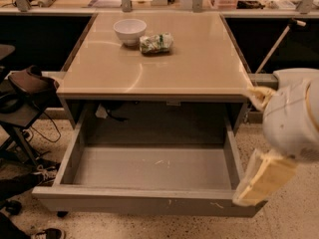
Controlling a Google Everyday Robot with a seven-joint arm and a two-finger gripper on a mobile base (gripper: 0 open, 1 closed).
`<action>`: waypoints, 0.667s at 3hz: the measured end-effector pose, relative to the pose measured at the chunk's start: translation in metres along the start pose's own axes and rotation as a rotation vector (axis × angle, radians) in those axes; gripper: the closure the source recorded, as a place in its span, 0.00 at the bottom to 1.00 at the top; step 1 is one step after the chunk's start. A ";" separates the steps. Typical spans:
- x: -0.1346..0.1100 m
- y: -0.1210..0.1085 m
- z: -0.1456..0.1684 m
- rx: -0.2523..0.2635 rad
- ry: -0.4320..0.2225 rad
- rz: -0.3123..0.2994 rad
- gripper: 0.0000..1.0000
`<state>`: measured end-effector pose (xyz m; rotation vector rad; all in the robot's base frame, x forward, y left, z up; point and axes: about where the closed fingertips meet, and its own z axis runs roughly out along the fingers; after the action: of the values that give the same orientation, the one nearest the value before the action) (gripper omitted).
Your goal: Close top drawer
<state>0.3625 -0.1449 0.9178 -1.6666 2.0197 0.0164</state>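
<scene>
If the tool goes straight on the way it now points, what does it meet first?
The tool, at the picture's right, seems to point down-left. It would probably meet the front right corner of the open top drawer first; depth is unclear.

So the table was a plain square one with a smooth tan top, shiny enough to catch some glare on the left half. Only two things sat on it, both toward the back left: a small white bowl, upright, and a crumpled green and white packet lying on its side just to the bowl's right, close enough that I couldn't tell if they touched. The table stood on a speckled floor. The gripper, a padded yellowish piece on the white arm, was low on the right, at the front right corner of the pulled-out top drawer.
</scene>
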 end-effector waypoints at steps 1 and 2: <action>-0.016 0.045 0.039 0.011 -0.087 0.034 0.00; -0.001 0.108 0.094 -0.089 -0.102 0.108 0.00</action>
<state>0.2991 -0.0872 0.8035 -1.5742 2.0564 0.2275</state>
